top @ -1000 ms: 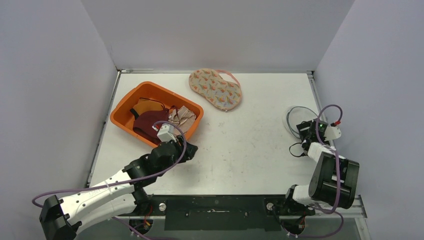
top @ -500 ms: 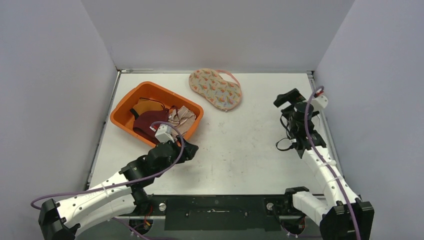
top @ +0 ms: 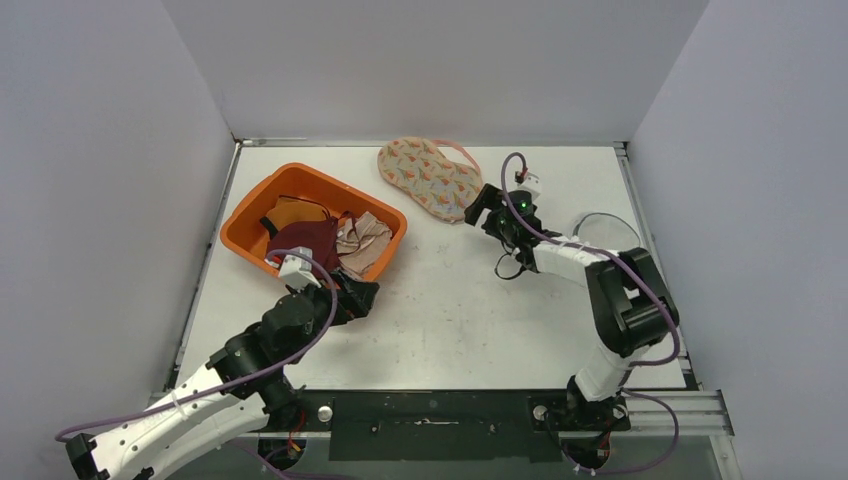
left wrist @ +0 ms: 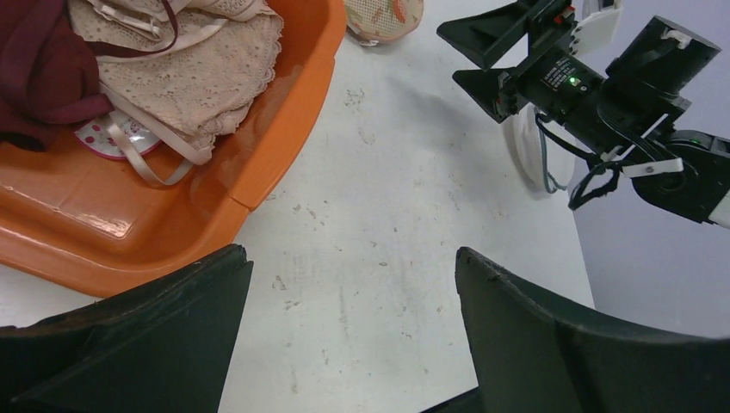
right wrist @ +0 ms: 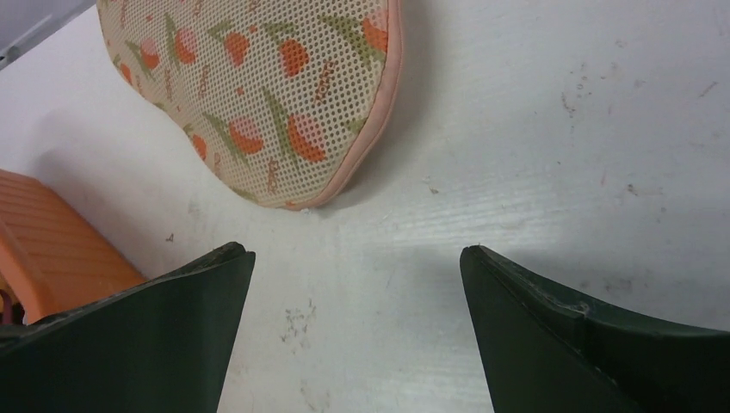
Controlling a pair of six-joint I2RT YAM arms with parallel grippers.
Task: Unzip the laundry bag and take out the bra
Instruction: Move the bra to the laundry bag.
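The laundry bag point(top: 430, 177) is a flat mesh pouch with an orange-and-green print and pink trim, lying at the table's far middle; its near end shows in the right wrist view point(right wrist: 267, 95). It looks zipped shut, and no bra shows inside it. My right gripper point(top: 484, 209) is open and empty just right of the bag's near end, above bare table point(right wrist: 355, 254). My left gripper point(top: 366, 296) is open and empty beside the orange bin's near right corner point(left wrist: 344, 249).
An orange bin point(top: 252, 205) at the left holds maroon and beige bras point(left wrist: 185, 73). A clear round lid or ring point(top: 603, 228) lies at the right. The right arm point(left wrist: 603, 90) crosses the left wrist view. Grey walls enclose the table.
My right arm has swung from the table's right edge across to the bag's near end. My left gripper has shifted slightly left and nearer beside the bin.
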